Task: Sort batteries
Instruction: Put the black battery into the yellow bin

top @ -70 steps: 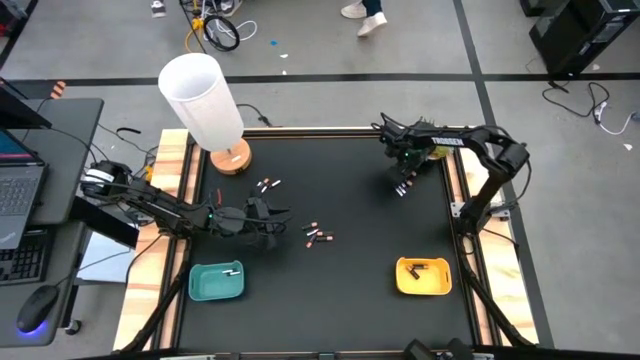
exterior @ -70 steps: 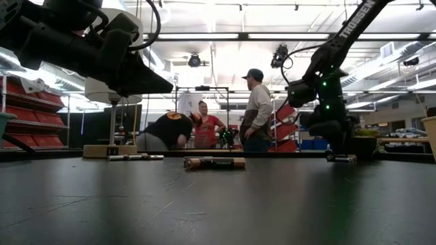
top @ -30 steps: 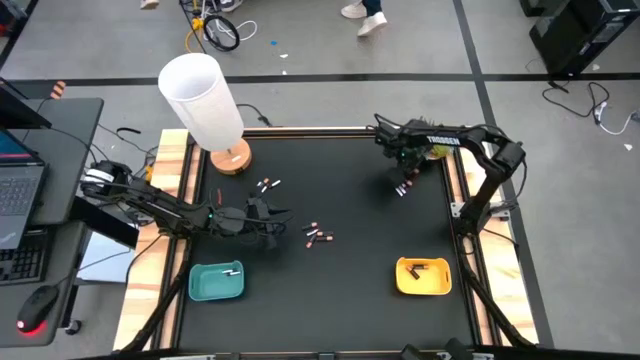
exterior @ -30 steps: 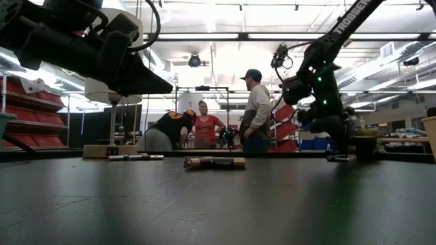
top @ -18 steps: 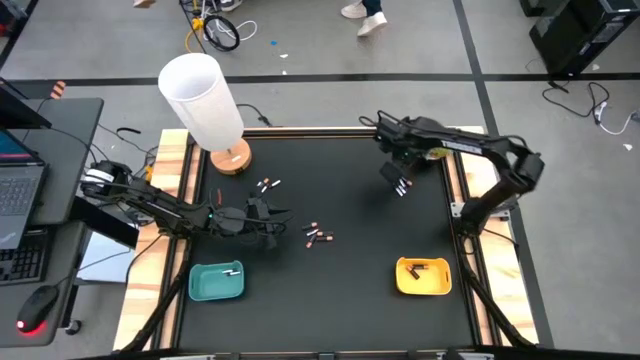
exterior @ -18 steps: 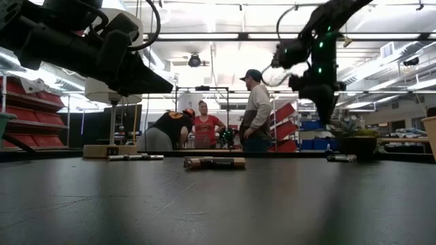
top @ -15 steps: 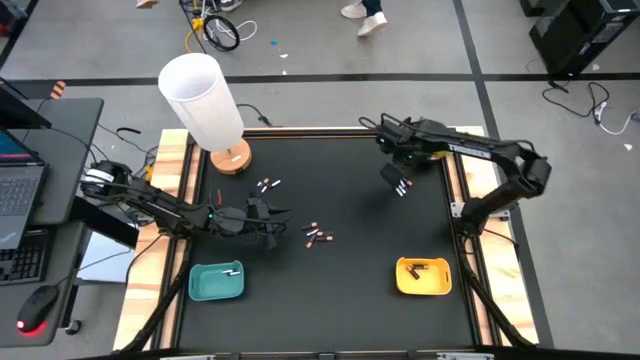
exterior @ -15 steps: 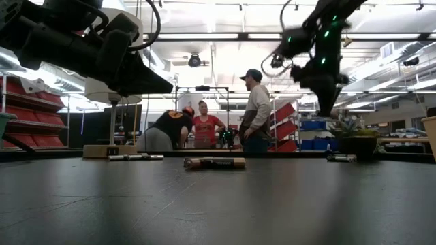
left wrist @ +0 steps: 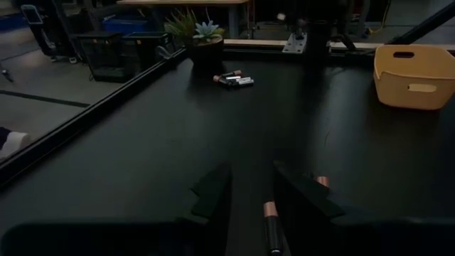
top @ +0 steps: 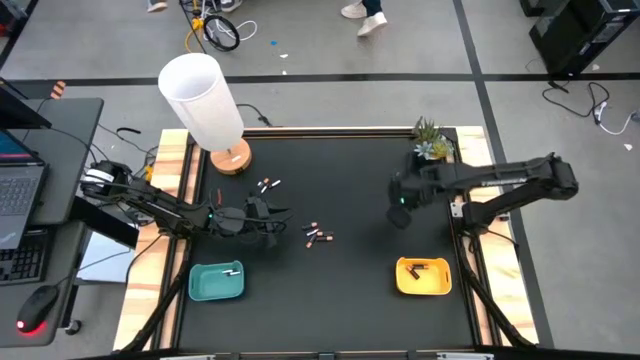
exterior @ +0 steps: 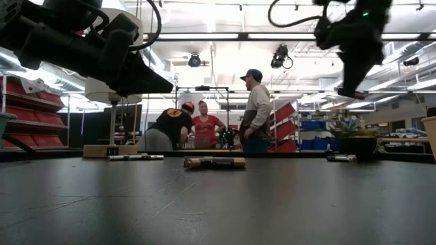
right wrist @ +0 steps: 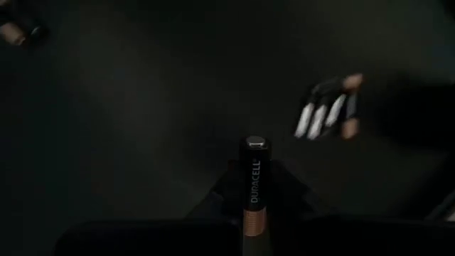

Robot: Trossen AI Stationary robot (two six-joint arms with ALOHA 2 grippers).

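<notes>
Surface: black table mat (top: 350,270) framed by wooden rails, grey workshop floor around it; three people stand in the room beyond the far edge in the low view.
Right gripper (top: 399,215): raised above the mat's right half, between the potted plant (top: 430,141) and the yellow tray (top: 423,276); fingers pinched on a dark copper-ended Duracell battery (right wrist: 253,188) that stands out past the fingertips.
Left gripper (top: 268,222): low over the mat's left side, beyond the teal tray (top: 217,282); fingers partly spread, a copper-tipped battery (left wrist: 270,222) lying on the mat between them.
Loose batteries, middle: small cluster (top: 318,236) just right of the left gripper.
Loose batteries, far left: a few (top: 266,185) near the lamp's wooden base (top: 232,158).
Loose batteries, far right: group (left wrist: 234,78) beside the plant pot, seen in the left wrist view.
Teal tray contents: one pale battery (top: 231,271).
Yellow tray contents: two dark batteries (top: 417,268).
Lamp: white shade (top: 200,98) at the far-left corner.
</notes>
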